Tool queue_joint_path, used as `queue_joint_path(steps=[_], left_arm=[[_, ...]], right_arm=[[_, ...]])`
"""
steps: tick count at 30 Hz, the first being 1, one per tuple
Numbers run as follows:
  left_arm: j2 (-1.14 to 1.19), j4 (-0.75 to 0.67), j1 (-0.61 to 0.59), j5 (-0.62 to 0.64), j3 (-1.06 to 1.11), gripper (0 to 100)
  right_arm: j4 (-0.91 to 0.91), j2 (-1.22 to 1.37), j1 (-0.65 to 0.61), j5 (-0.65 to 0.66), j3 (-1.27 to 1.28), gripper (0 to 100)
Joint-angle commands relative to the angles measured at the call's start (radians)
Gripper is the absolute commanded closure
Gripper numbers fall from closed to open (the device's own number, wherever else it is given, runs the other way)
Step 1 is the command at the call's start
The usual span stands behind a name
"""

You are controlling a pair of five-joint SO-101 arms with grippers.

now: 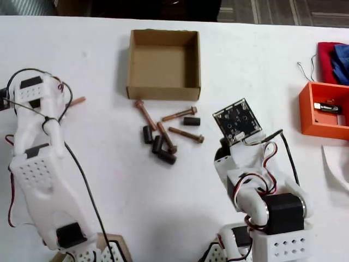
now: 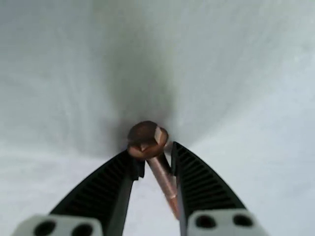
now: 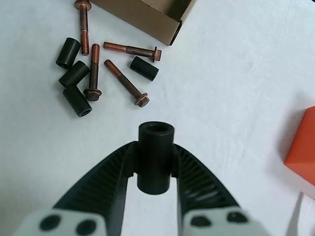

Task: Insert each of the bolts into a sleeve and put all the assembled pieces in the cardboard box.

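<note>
My left gripper (image 2: 155, 156) is shut on a copper bolt (image 2: 158, 162), whose hex head sticks out past the fingertips over the white table. In the high view that bolt (image 1: 78, 101) pokes out beside the left arm, left of the cardboard box (image 1: 163, 87). My right gripper (image 3: 154, 150) is shut on an upright black sleeve (image 3: 155, 160), its bore facing up. Ahead of it lie several loose copper bolts (image 3: 127, 83) and several black sleeves (image 3: 74, 73), grouped just in front of the open, empty box (image 3: 147, 19).
An orange bin (image 1: 322, 112) stands at the right edge with a red and blue cloth (image 1: 332, 54) behind it. A thin cable (image 1: 308, 68) lies near them. The bin's corner (image 3: 302, 147) is well to the right of my right gripper. White table (image 1: 109, 164) separates the arms.
</note>
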Motion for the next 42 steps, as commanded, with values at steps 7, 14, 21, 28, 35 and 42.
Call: queue_joint_path(steps=[7,14,21,28,35,42], left_arm=[[-0.021,-0.015,-0.029,-0.252,-0.027,97],[-0.216,0.342,0.089,-0.913,-0.025,97],[-0.264,0.646,0.222,-1.565,-0.018,97],[-0.210,0.674,0.364,-1.616,-0.018,97],[-0.265,0.595,0.460,-1.611,-0.013,98],[-0.525,0.394,0.488,-1.516,0.288,98]], right_arm=[[-0.002,-0.019,0.005,-0.003,-0.006,97.8],[-0.041,-0.021,0.005,-0.002,-0.009,97.8],[-0.134,-0.015,0.013,-0.005,-0.002,97.8],[-0.386,-0.018,0.015,-0.020,0.160,97.8],[-0.542,-0.019,0.021,-0.175,0.301,97.8],[-0.598,-0.021,0.021,-0.173,0.361,97.8]])
